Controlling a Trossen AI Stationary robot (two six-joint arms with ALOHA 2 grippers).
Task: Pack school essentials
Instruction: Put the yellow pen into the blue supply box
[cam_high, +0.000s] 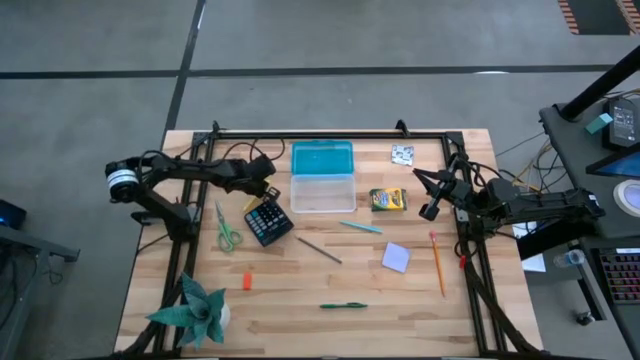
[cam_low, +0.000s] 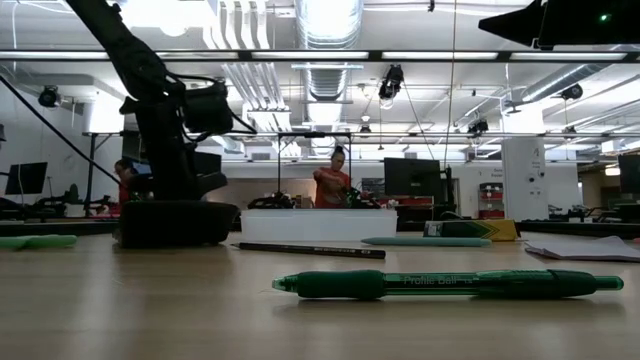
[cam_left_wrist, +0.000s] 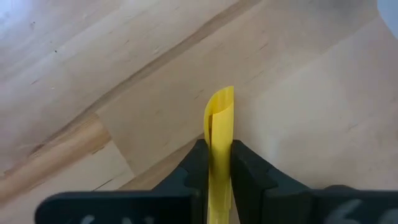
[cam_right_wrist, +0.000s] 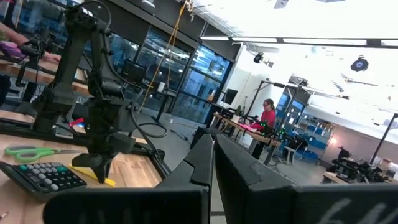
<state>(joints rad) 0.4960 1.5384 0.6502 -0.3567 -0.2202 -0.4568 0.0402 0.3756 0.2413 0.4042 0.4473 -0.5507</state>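
Note:
My left gripper (cam_high: 262, 192) points down just left of the clear box with the teal lid (cam_high: 322, 176) and is shut on a narrow yellow piece (cam_left_wrist: 219, 124), beside the black calculator (cam_high: 268, 221). My right gripper (cam_high: 432, 207) is shut and empty at the right, near the yellow-green crayon pack (cam_high: 388, 199). Lying flat on the table are the green-handled scissors (cam_high: 227, 226), an orange eraser (cam_high: 247, 281), a dark pencil (cam_high: 318, 249), a teal pen (cam_high: 360, 227), a lavender note pad (cam_high: 396, 257), an orange pencil (cam_high: 437, 262) and a green pen (cam_high: 343, 305). My left gripper pinches the yellow piece between its two fingers (cam_left_wrist: 194, 163), with the piece's free end (cam_left_wrist: 222, 99) sticking out past the fingertips. The fingers come from above, pointing down. In the right wrist view the piece (cam_right_wrist: 94, 176) slants low by the calculator; whether it rests on the table I cannot tell.
A green spiky plant decoration (cam_high: 195, 310) stands at the near left corner. A small patterned piece (cam_high: 403, 154) lies at the far right. Black frame rails (cam_high: 330, 134) run along the table's far, left and right edges. People show in the room beyond the table.

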